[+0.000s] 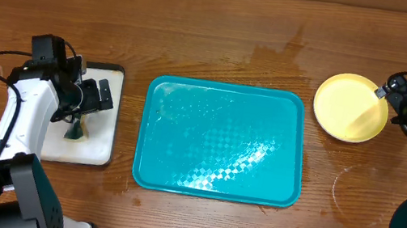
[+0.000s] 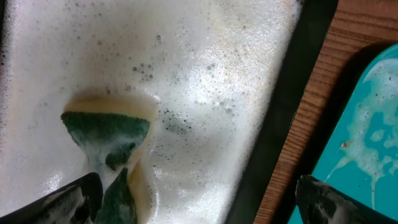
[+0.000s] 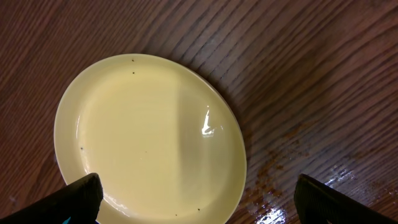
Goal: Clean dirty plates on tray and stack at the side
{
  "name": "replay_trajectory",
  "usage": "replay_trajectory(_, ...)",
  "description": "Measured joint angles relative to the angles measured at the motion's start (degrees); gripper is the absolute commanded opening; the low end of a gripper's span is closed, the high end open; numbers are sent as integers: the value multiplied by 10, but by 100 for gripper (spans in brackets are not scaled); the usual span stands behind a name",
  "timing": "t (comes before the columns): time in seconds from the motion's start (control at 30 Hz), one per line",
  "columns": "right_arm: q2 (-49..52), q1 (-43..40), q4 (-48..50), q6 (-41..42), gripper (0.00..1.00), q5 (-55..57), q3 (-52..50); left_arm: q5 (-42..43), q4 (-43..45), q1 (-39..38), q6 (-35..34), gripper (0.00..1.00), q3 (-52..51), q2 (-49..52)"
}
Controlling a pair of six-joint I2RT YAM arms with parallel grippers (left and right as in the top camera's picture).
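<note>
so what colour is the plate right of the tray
The plate is pale yellow; the right wrist view shows it best.

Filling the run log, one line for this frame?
left fingers open near sponge | right fingers open over yellow plate | tray plateless, soapy

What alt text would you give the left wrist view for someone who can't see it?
A green and yellow sponge lies in white soapy foam inside a black-rimmed tray, with the left arm's open fingers at the bottom corners. To the right, wooden table and a foam-streaked corner of the turquoise tray.
</note>
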Motion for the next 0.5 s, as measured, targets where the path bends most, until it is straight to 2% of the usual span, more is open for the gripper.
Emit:
replay_trajectory(0.2,-3,4,1,0,100,0,0,0,0,0,0,100,0,0)
replay_trajectory(0.3,-35,8,1,0,100,0,-3,0,0,0,0,100,0,0)
replay_trajectory(0.4,-109,15,1,0,100,0,-7,0,0,0,0,100,0,0)
replay_trajectory(0.5,-227,32,4,0,100,0,-7,0,0,0,0,100,0,0)
